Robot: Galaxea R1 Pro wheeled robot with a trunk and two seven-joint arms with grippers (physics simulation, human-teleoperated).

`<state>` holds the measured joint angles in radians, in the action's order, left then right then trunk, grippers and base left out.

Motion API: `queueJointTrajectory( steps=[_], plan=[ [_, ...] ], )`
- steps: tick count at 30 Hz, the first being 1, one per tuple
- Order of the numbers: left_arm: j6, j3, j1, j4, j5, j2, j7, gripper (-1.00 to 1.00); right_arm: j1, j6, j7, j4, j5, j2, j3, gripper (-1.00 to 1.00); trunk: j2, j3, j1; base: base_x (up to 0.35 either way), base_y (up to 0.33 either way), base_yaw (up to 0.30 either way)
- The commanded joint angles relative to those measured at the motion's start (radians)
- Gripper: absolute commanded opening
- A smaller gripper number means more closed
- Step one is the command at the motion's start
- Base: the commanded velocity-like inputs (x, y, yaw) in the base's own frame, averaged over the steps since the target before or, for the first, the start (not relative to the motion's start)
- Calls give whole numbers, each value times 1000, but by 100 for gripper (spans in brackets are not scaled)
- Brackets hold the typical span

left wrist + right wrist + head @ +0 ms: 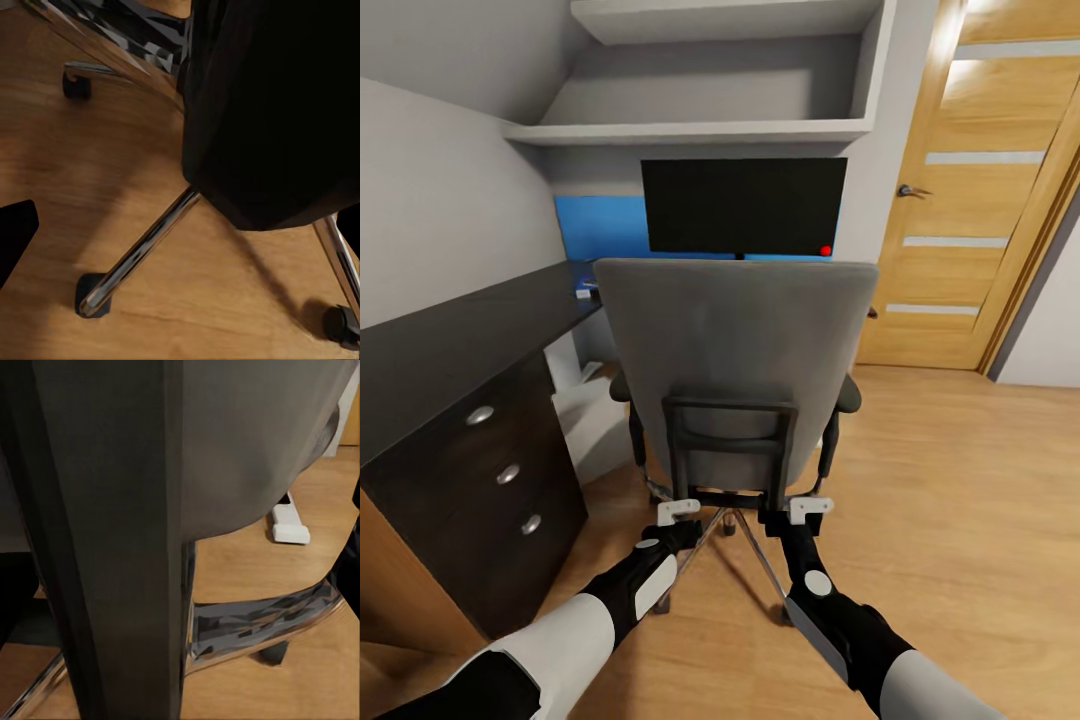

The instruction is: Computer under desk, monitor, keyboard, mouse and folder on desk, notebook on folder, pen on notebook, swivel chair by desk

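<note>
The swivel chair (735,370) is being met from behind by both hands.

The left hand (680,512) and right hand (808,510) are being held low at the backrest frame, likely for pushing; their opening cannot be told; beyond them, the monitor (743,205) is being carried by the table (450,345).

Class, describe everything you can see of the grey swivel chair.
The grey upholstered swivel chair stands upright on the wooden floor, its tall back toward the camera and hiding the seat. A black frame bracket crosses its lower back, black armrests jut from both sides, and chrome star legs on black casters spread below. It faces the glossy black desk and black monitor. Both grippers are low behind it; contact is unclear.
</note>
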<state>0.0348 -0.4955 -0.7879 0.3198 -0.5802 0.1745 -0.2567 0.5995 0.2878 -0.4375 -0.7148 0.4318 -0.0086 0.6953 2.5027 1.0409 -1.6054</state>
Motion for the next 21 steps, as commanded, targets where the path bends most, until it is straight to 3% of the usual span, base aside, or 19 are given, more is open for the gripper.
queueJointTrajectory(
  steps=[1,21],
  plan=[
    [4,-3,-1,0,-1,0,-7,100,2,8,-6,0,10,-1,6,100,0,1,0,322,0,0],
    [4,-3,-1,-5,-1,0,-7,100,0,8,-6,0,8,-2,6,100,0,1,0,326,0,0]
  ],
)
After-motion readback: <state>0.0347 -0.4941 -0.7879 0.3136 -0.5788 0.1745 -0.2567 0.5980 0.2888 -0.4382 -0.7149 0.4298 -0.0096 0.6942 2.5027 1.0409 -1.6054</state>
